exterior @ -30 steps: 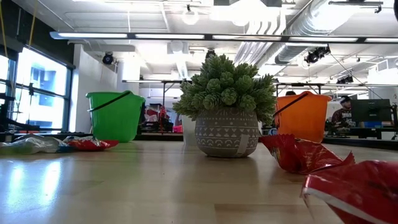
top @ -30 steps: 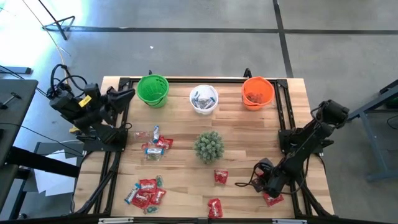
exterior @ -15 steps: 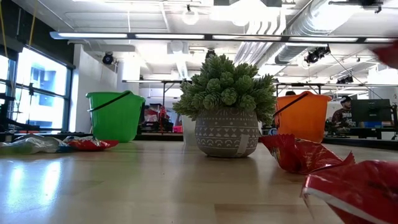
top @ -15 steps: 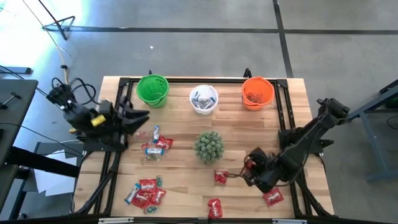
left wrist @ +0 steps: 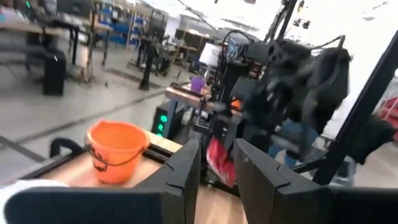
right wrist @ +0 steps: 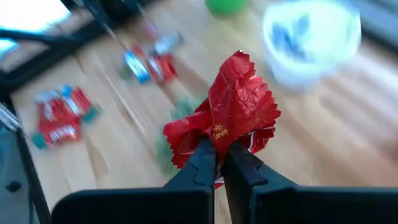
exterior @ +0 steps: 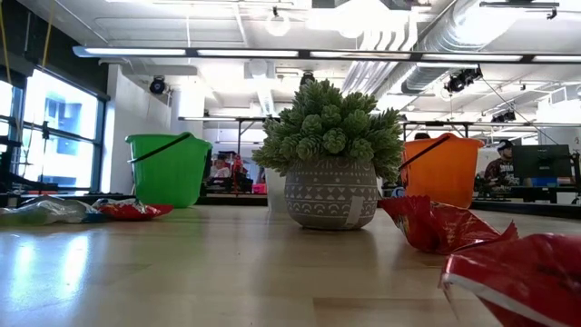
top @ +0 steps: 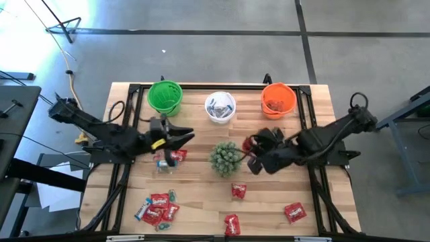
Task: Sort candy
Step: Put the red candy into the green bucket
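My right gripper (top: 252, 148) hangs above the table just right of the spiky green plant (top: 226, 158), shut on a red candy (right wrist: 233, 112). My left gripper (top: 188, 136) stands open above a small heap of red and blue candy (top: 168, 156) left of the plant, touching nothing; past its fingers (left wrist: 186, 171) the left wrist view shows the red candy (left wrist: 221, 163) in the other gripper. More red candy (top: 238, 191) lies flat on the table, with a second heap (top: 156, 208) at the near left. Neither gripper shows in the low view. My right gripper pinches the red candy by the lower edge of its crumpled wrapper (right wrist: 217, 144) between its two fingers. The fingers slant down from the table's right side. The candy is lifted clear of the table and sticks out beyond the fingertips.
Along the far edge stand a green cup (top: 164, 97), a white cup (top: 220, 107) holding light candy, and an orange cup (top: 278, 99). Single red candies lie at the near edge (top: 232, 224) and near right (top: 294, 212). A black frame (top: 309, 134) borders the table.
My right gripper has risen from the table's near right with the red candy, lifting it clear, and gone toward the far edge and the plant while turning. My left gripper has swung from the left edge toward the table's middle, sinking a little, and has stayed open.
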